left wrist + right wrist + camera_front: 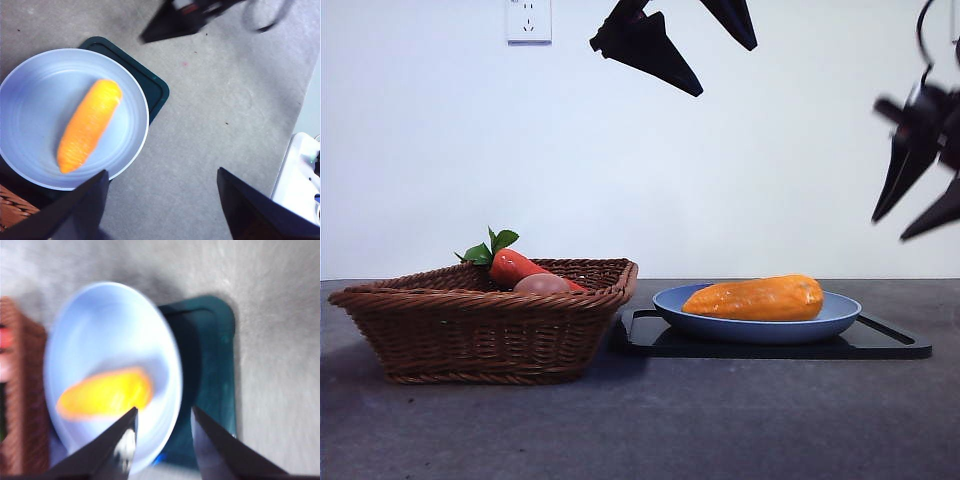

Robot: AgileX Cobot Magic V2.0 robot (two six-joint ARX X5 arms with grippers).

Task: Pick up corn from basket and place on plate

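Note:
The orange-yellow corn [760,298] lies on its side in the blue plate [840,318], right of the brown wicker basket [470,335]. My left gripper [725,70] hangs high above the plate, wide open and empty. Its wrist view looks down on the corn [90,125] in the plate [35,90] past the left gripper [161,172]. My right gripper [890,228] is blurred at the right edge, above the table, open and empty. In the right wrist view the right gripper [164,410] frames the blurred corn [105,392] and plate [110,320].
A flat black tray [890,345] lies under the plate. In the basket rest a carrot [515,266] with green leaves and a pinkish egg-shaped item [542,284]. A white box [300,170] stands off the table's side. A wall socket [528,20] sits high on the back wall.

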